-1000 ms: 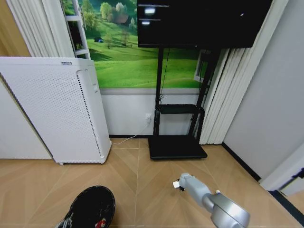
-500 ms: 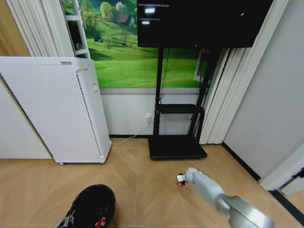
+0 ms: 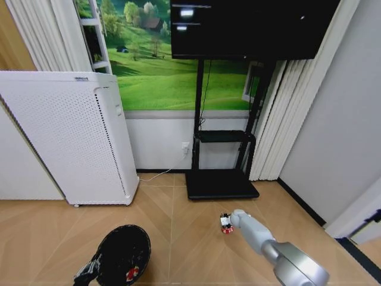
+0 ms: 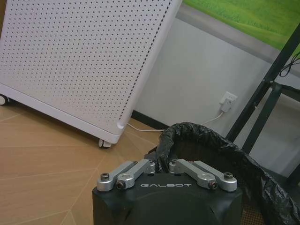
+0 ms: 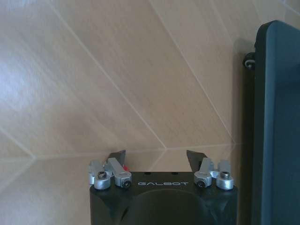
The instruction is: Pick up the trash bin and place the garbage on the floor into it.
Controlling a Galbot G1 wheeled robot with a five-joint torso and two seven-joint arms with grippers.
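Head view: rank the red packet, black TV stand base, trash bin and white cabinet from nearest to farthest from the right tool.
1. Red packet, right at the right tool.
2. TV stand base, just beyond it by the wall.
3. Trash bin, off to the left, pinched by the left tool.
4. White cabinet, far left.

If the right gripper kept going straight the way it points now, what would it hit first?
Most likely the floor. The right gripper is open, pointing down at bare parquet, with a red item at its tip. The black stand base lies off to one side, probably clear of the path.
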